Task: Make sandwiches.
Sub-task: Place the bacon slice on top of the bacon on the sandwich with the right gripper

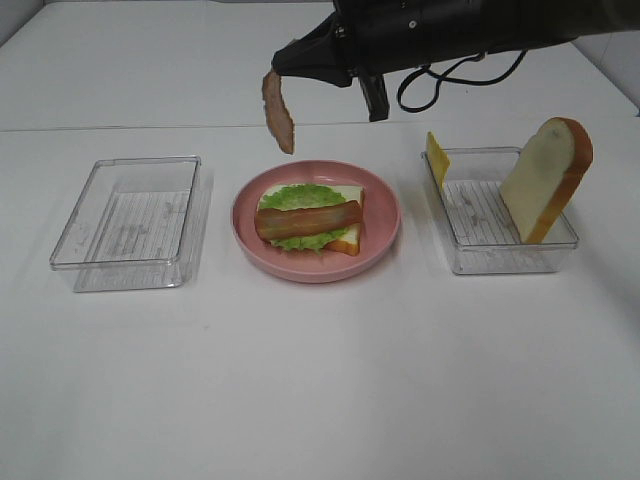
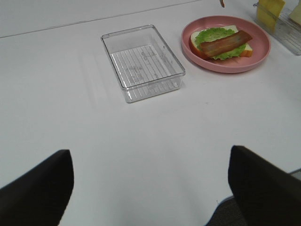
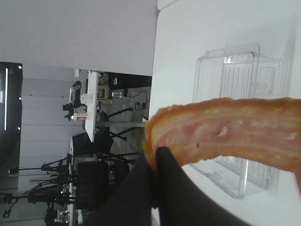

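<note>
On the pink plate [image 1: 385,225] lies a partly built sandwich [image 1: 310,218]: a white bread slice, green lettuce and one bacon strip across the top; it also shows in the left wrist view [image 2: 221,43]. My right gripper [image 1: 283,62] reaches across above the plate's far side, shut on a second bacon strip [image 1: 278,110] that hangs down from it. The strip crosses the right half of the right wrist view [image 3: 225,134]. A second bread slice [image 1: 547,178] leans upright in the right tray, with a yellow cheese slice [image 1: 437,158] at its far left corner. My left gripper [image 2: 150,188] is open and empty, well short of the left tray.
An empty clear tray [image 1: 130,222] stands left of the plate, also seen in the left wrist view [image 2: 142,62]. The right clear tray [image 1: 495,245] holds the bread and cheese. The right arm and its cable [image 1: 450,40] span the back right.
</note>
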Robot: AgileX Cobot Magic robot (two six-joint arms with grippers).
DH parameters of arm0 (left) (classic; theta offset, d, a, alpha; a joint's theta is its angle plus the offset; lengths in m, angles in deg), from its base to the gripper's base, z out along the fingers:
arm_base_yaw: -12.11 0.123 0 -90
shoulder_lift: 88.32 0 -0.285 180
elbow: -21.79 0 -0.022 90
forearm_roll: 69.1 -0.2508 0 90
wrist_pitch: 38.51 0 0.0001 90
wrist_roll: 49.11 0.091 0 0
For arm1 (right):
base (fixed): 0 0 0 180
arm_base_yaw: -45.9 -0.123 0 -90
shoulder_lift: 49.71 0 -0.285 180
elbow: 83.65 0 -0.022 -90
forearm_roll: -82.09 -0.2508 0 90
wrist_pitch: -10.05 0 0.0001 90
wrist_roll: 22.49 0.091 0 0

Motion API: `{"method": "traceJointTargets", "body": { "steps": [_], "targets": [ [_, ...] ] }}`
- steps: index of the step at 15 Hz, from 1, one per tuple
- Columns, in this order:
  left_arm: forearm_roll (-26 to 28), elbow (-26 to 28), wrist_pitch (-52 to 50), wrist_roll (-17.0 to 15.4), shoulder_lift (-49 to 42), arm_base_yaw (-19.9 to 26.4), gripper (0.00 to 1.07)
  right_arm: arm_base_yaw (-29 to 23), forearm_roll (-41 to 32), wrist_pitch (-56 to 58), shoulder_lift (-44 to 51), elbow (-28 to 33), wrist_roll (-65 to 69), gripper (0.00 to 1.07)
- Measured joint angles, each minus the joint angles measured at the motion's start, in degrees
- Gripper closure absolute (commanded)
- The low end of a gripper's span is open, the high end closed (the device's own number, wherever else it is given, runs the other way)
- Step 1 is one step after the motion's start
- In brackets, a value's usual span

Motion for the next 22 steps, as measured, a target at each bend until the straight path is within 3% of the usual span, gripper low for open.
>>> {"method": "traceJointTargets", "body": {
  "steps": [3,6,14,17,18,19,21,22],
  "targets": [
    [0.0,0.0,0.0,0.0,0.0,0.0,0.22,-1.83,-4.87,-2.98,-4.87,0.0,-2.58,1.07],
    [0.0,0.0,0.0,0.0,0.0,0.0,0.22,-1.78,1.6,-4.76,-5.5,0.0,0.86,1.07],
    [0.0,0.0,0.0,0.0,0.0,0.0,0.22,-1.78,39.76,-5.39,-1.49,0.0,27.73,1.07],
    [0.0,0.0,0.0,0.0,0.0,0.0,0.22,-1.78,45.78,-3.21,-0.46,0.0,32.66,1.04],
    [0.0,0.0,0.0,0.0,0.0,0.0,0.22,-1.78,46.29,-1.6,-0.63,0.0,33.06,0.85],
    [0.0,0.0,0.0,0.0,0.0,0.0,0.22,-1.78,46.29,-1.6,-0.63,0.0,33.06,0.85],
    [0.0,0.0,0.0,0.0,0.0,0.0,0.22,-1.78,46.35,-0.29,-0.63,0.0,33.06,0.56],
    [0.0,0.0,0.0,0.0,0.0,0.0,0.22,-1.78,46.41,0.52,-0.63,0.0,33.06,0.5]
  ]
}}
